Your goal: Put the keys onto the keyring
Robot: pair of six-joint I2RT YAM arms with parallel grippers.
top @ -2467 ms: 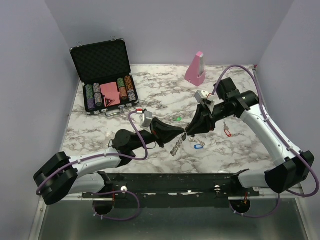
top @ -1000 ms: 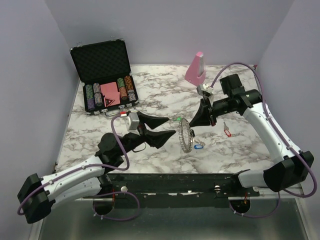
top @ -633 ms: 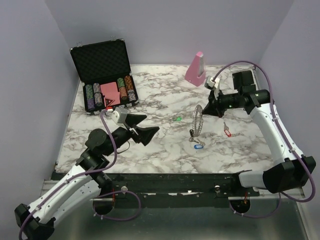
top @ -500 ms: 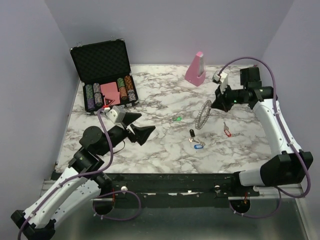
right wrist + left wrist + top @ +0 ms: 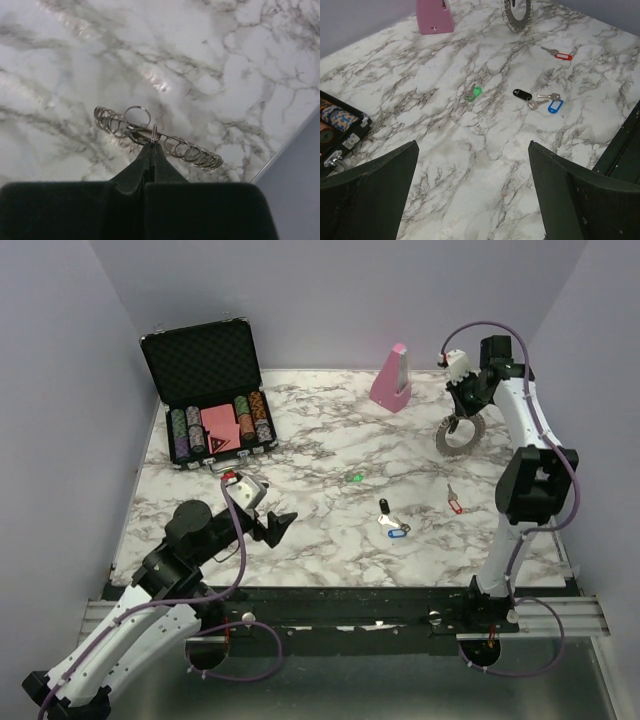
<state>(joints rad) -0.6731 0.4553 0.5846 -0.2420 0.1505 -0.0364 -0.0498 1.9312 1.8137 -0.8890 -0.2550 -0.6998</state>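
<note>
At the upper left of the overhead frame, an open black hard-shell case (image 5: 205, 360) holding rows of coloured poker chips (image 5: 220, 425) sits on the white, grey-veined marble tabletop (image 5: 320, 440). Below it, at lower left, the left gripper (image 5: 472, 145) hovers over bare marble with its dark fingers (image 5: 375, 185) spread wide and nothing between them. Near the centre lies a small silver green-tagged key (image 5: 356, 478), alone. Just right of it and lower, a black-headed key (image 5: 383, 506) and a blue-tagged key (image 5: 396, 532) lie close together. A pink wedge-shaped block (image 5: 392, 375) stands upright at the top, by the back edge. Further right, a red-tagged key (image 5: 455, 504) lies by itself, well apart from the others. At the upper right, the right gripper (image 5: 151, 145) is clenched on one small loop of the large grey metal keyring (image 5: 458, 435), whose rim is lined with such loops; the ring hangs from the fingertips close over the marble, and whether it touches the surface cannot be told. A black-tagged key hangs on it.
</note>
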